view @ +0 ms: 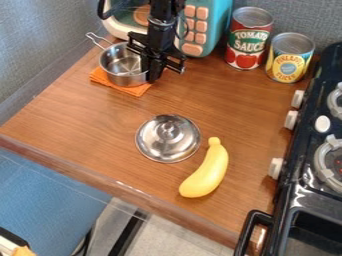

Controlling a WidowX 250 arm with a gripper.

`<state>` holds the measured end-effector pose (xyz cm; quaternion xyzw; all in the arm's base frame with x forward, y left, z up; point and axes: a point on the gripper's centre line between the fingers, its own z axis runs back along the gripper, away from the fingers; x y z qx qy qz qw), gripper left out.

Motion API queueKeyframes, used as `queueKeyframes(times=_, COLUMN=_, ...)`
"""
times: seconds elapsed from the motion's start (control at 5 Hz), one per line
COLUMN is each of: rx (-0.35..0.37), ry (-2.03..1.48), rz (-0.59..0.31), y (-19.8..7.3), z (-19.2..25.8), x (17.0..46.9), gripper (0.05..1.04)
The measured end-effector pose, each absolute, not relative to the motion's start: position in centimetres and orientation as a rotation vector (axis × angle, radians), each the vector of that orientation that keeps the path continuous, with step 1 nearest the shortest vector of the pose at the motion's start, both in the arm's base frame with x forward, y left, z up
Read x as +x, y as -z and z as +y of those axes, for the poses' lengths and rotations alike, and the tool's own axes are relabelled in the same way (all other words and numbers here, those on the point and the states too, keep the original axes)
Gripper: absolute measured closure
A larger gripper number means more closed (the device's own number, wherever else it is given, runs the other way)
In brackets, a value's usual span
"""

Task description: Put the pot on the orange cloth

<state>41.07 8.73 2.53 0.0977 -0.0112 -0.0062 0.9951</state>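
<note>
The wooden counter [87, 120] stretched across the middle, the black stove [300, 192] along the right side. At the top edge stood the teal toy oven [223, 20], behind the arm [163, 22], whose gripper [153, 70] hung at the pot's right rim; whether it was clenched or released, I could not tell. The red-labelled can [248, 42] stood upper right. The pot [121, 65] sat upright over the orange cloth [138, 90], upper left, its wire handle toward the corner. The banana [207, 172] lay below centre, near the lid [160, 142]. The yellow-labelled can [289, 57] stood beside the red one, and smallest was the cloth, poking out beneath the pot.
</note>
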Motion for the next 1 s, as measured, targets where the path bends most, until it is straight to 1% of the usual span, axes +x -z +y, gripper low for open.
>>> queueKeyframes(times=0.2, rx=0.158, ry=-0.010, rz=-0.020, y=-2.3, z=8.3, x=40.9, gripper=0.797)
queueKeyframes(times=0.4, rx=0.128, ry=-0.046, rz=-0.033, y=-3.6, z=7.9, x=40.2, gripper=0.510)
queueKeyframes(times=0.6, rx=0.119, ry=-0.094, rz=-0.067, y=-5.6, z=7.9, x=39.8, gripper=0.207)
queueKeyframes(times=0.8, rx=0.144, ry=-0.186, rz=-0.099, y=-8.0, z=8.4, x=39.0, gripper=0.075)
queueKeyframes(times=1.0, rx=0.155, ry=-0.234, rz=-0.057, y=-8.4, z=8.5, x=38.1, gripper=0.079)
